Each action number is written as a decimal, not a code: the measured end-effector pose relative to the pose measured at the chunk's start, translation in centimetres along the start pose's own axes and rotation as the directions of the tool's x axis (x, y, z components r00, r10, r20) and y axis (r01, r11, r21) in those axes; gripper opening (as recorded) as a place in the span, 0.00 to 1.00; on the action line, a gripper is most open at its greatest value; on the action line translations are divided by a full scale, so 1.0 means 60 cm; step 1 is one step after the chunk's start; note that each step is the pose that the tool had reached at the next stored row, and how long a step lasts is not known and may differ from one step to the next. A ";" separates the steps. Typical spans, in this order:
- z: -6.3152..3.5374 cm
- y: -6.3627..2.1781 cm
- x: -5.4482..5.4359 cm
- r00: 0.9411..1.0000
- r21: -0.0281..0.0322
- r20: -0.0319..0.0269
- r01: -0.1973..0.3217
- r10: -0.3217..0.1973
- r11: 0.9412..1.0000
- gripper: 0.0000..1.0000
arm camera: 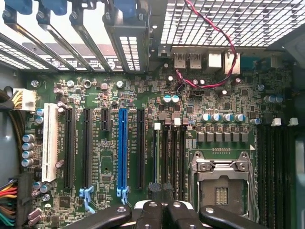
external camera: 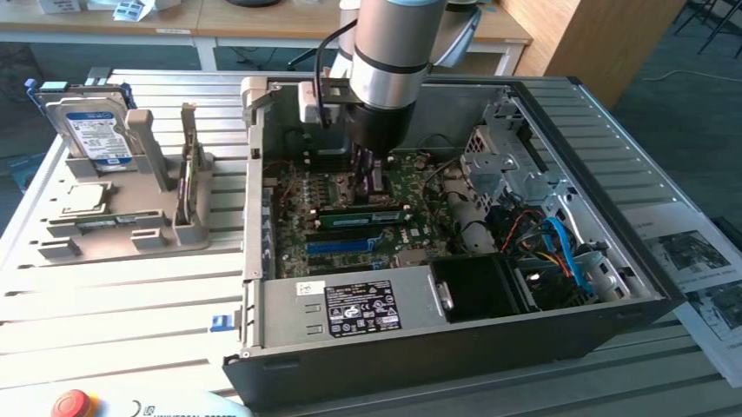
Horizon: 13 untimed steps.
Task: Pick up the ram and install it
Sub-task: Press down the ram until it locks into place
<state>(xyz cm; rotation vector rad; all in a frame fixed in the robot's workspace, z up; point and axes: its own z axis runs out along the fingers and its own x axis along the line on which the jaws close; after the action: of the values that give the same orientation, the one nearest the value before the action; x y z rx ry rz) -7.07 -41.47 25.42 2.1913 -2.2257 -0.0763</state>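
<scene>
Gripper (arm camera: 162, 212) over the motherboard (arm camera: 143, 157) — fingers pressed together (nothing visibly pinched) — ram (external camera: 361, 214) seated below.

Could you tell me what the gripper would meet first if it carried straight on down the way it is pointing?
Most likely the motherboard: the shut gripper points straight down into the open computer case, above the dark slots beside the processor socket. Depth is unclear.

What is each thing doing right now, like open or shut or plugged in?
Computer case: open, cover off.
Claw: shut, inside the case above the board.
Ram: down at the board's slots.
Hard drive: standing upright in its grey holder.
Chip socket: empty.
</scene>
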 end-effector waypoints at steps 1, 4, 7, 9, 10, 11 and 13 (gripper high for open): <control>-0.001 0.000 0.000 1.000 0.000 0.000 0.000 0.000 1.000 0.10; -0.002 0.000 0.000 1.000 0.000 0.000 0.000 0.000 1.000 0.10; -0.002 0.000 0.000 1.000 0.000 0.000 0.000 0.000 1.000 0.10; -0.003 0.000 0.000 1.000 0.000 0.000 0.000 0.000 1.000 0.10; -0.004 0.000 0.000 1.000 0.000 0.000 0.000 0.000 1.000 0.10; -0.004 0.000 0.000 1.000 0.000 0.000 0.000 0.000 1.000 0.10; -0.006 0.000 0.000 1.000 0.000 0.000 0.000 0.000 1.000 0.10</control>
<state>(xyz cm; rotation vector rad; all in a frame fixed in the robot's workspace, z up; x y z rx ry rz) -7.06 -41.46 25.80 2.1913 -2.2257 -0.0762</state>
